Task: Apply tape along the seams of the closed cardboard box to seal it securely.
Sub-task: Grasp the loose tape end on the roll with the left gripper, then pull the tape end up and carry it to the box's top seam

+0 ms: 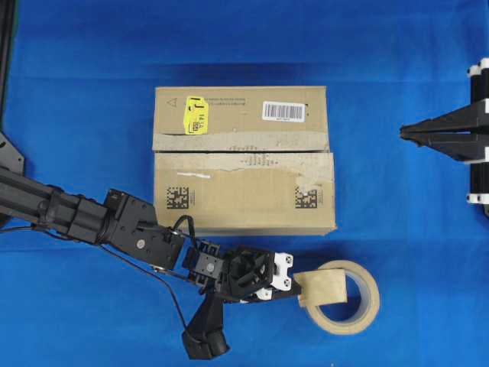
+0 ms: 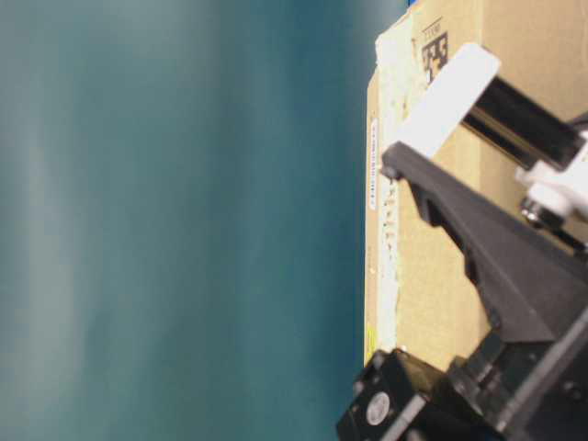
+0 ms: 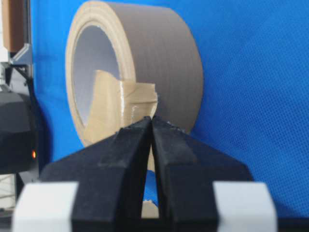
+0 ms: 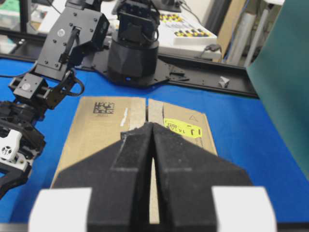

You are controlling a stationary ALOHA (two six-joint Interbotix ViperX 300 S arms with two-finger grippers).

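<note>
Left gripper (image 3: pixel 152 121) closed, pinching tape (image 1: pixel 319 289) flap at tape roll (image 1: pixel 345 297), just below cardboard box (image 1: pixel 243 191). Right gripper (image 1: pixel 405 132) closed, empty, right of box. Judgement: peel slowly, keep flap flat, carry to seams (image 1: pixel 244 151) without folding.

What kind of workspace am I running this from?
Likely a robotics lab bench: blue cloth tabletop, black robot arm base bolted behind the brown cardboard box, cluttered benches beyond.
</note>
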